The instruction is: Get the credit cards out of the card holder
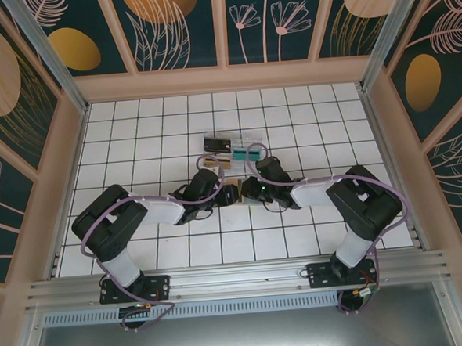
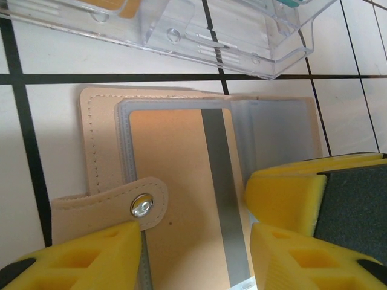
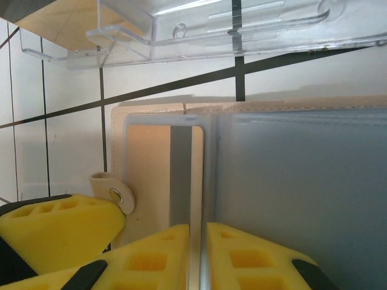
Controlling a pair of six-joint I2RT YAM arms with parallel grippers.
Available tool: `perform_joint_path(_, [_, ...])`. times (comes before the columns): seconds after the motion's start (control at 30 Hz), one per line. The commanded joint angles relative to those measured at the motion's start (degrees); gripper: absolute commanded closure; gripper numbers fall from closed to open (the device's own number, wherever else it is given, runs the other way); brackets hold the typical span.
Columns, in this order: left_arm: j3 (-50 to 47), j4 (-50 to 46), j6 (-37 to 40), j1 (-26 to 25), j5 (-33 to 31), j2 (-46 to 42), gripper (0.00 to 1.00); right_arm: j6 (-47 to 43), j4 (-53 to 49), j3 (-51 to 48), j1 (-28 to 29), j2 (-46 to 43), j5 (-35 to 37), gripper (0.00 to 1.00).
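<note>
The card holder [image 2: 100,133] lies open on the white tiles, tan outside with blue-grey clear sleeves [image 3: 302,181]. A tan credit card [image 2: 175,175] with a grey stripe sits in the left sleeve, also visible as the card [image 3: 151,175] in the right wrist view. The snap strap [image 2: 142,205] is folded over it. My left gripper [image 2: 193,248] is open, with its fingers either side of the card. My right gripper [image 3: 198,235] is shut on the thin upright edge of a sleeve at the holder's fold. In the top view both grippers meet over the holder [image 1: 235,194].
A clear plastic compartment tray [image 1: 233,144] stands just beyond the holder, and its near edge [image 2: 199,36] is close to the wallet. The tiled floor is walled by patterned panels. The right gripper's finger [image 2: 284,193] crowds the left one's right finger.
</note>
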Motion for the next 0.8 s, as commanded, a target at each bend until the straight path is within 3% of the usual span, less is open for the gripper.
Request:
perform_joint_path(0.0, [1.21, -3.97, 0.7, -1.22, -0.53, 0.77, 0.49, 0.19, 1.56, -0.8, -0.3, 1.18, -1.5, 0.84])
perform_joint_path(0.43, [2.09, -6.46, 0.79, -1.69, -2.9, 1.47, 0.51, 0.58, 2.17, -1.89, -0.51, 0.35, -1.37, 0.9])
perform_joint_path(0.57, [3.15, -8.69, 0.47, -1.7, -4.21, 2.66, 0.66, 0.8, 2.26, -2.67, -0.84, -0.68, -1.24, 0.94])
perform_joint_path(0.67, [3.62, -9.47, 0.26, -1.7, -4.74, 3.25, 0.84, 0.77, 2.34, -3.3, -1.28, -1.27, -1.15, 0.96])
perform_joint_path(0.77, [3.78, -10.1, -0.1, -1.69, -5.28, 3.53, 0.88, 0.8, 2.5, -3.95, -1.71, -1.92, -1.32, 0.99])
